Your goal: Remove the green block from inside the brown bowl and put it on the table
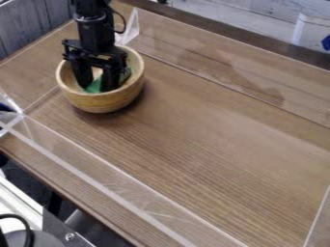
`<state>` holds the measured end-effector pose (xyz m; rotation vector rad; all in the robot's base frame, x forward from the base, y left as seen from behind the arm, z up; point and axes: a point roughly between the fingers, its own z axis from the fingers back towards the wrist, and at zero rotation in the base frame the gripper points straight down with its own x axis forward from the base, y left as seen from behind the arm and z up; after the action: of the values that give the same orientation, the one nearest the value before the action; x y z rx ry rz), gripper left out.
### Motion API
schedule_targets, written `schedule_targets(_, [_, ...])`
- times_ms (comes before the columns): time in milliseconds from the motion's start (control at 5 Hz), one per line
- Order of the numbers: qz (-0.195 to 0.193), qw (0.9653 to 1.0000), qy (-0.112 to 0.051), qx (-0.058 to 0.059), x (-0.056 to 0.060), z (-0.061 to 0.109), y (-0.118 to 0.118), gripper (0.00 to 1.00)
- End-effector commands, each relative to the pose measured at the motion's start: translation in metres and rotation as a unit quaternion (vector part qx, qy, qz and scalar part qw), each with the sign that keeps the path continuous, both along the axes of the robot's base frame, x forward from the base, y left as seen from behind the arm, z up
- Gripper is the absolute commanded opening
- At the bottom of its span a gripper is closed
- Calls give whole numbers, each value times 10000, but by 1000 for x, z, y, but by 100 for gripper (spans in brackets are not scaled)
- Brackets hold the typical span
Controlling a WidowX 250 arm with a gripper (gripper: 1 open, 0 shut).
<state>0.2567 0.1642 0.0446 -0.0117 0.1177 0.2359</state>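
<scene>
The brown bowl [114,98] sits at the far left of the table [213,130]. The green block [93,86] lies inside it, only partly visible between the black fingers. My gripper [98,79] reaches straight down into the bowl. Its two fingers [80,73] stand apart on either side of the block, and the jaws look open. I cannot tell whether the fingertips touch the block.
Low clear plastic walls [77,154] run along the table's edges, one close to the front left of the bowl. The wood surface stretches to the right and the front of the bowl. A white object [314,29] stands beyond the back right wall.
</scene>
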Motion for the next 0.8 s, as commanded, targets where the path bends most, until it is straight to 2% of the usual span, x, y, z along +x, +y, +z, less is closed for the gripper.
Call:
schedule_targets(0, [45, 9995, -263, 137, 9, 15, 6, 0])
schedule_targets(600, [67, 9991, -398, 88, 10, 30, 3, 0])
